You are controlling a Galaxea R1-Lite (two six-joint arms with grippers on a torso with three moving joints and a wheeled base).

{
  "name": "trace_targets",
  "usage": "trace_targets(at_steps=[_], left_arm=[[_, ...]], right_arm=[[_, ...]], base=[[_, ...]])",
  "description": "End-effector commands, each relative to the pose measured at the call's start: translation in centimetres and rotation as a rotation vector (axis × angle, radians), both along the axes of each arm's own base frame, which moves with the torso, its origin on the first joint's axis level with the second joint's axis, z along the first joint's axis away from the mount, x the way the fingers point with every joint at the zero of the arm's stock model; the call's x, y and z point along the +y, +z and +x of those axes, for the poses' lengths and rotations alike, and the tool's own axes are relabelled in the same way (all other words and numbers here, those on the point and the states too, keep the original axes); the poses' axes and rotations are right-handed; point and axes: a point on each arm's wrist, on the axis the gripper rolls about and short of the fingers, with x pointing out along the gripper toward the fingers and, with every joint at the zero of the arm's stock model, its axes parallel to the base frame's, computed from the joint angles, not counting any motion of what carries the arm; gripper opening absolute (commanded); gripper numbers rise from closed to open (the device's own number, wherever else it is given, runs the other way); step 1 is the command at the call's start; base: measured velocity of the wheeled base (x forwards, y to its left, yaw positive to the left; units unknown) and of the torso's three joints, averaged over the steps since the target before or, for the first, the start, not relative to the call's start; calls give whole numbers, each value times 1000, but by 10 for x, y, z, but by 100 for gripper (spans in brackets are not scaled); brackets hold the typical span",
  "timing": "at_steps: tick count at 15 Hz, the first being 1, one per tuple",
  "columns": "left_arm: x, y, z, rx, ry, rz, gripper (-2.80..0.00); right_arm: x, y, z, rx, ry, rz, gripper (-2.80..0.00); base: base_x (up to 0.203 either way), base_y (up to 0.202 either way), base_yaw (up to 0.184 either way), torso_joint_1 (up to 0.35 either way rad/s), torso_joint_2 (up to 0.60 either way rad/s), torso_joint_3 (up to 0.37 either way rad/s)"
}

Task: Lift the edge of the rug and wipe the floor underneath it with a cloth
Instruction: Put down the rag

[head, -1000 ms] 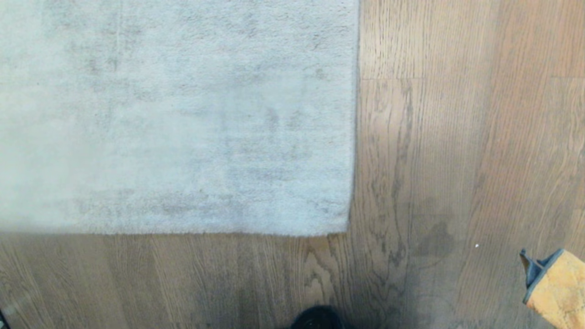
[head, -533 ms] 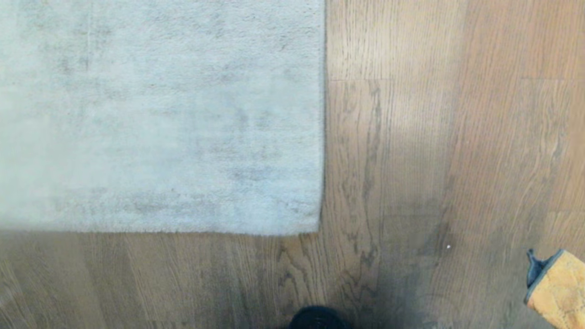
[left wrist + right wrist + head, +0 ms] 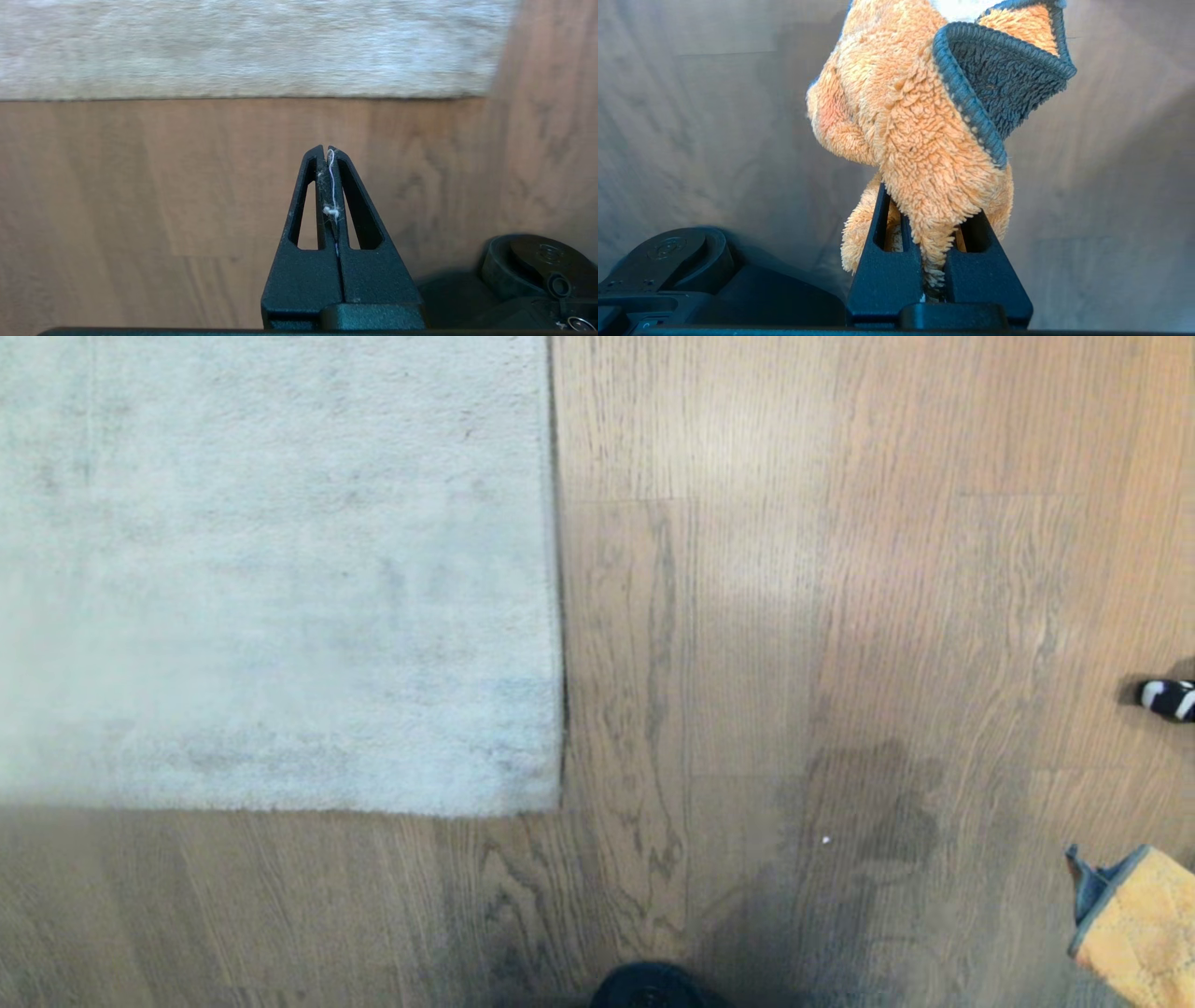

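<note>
The pale grey rug (image 3: 280, 569) lies flat at the left of the head view, its corner at the picture's middle. Its front rug edge (image 3: 280, 810) and side edge (image 3: 555, 616) rest on the brown wood floor (image 3: 794, 616). My left gripper (image 3: 325, 149) hovers shut over bare floor a little short of the rug edge (image 3: 233, 96), with only white lint caught between its fingers. My right gripper (image 3: 930, 205) is shut on the orange-tan cloth (image 3: 915, 121) with blue-grey trim. The cloth (image 3: 1134, 933) pokes into the head view at the lower right, above the floor.
A black-and-white striped object (image 3: 1167, 698) lies on the floor at the right edge. A darker patch (image 3: 887, 812) and a white speck (image 3: 825, 840) mark the planks right of the rug corner. My base shows as a dark round part (image 3: 649, 989) at the bottom.
The whole head view has shifted: the rug corner slid left in the picture, so the camera moved right. The striped object came into view at the right. Both grippers keep their state.
</note>
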Motion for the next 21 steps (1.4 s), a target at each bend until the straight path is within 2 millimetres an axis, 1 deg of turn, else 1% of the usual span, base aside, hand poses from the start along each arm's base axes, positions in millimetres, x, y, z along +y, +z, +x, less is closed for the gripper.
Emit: trace_targets(at_steps=[1,5,18,21], left_arm=[[0,0,0,-1,0,1,-280],[0,0,0,-1,0,-1,-280],[0,0,0,-2,0,-2,-280],[0,0,0,-1,0,-2,-280]], right_arm=[[0,0,0,2,0,0,-280],[0,0,0,2,-2,0,-280],[0,0,0,0,-2,0,-280],[0,0,0,4,0,-26,-280]], base=[[0,-192,-2,0,2,0],[0,-166,-1,4,1,3],[0,0,0,0,0,0],[0,0,0,0,0,0]])
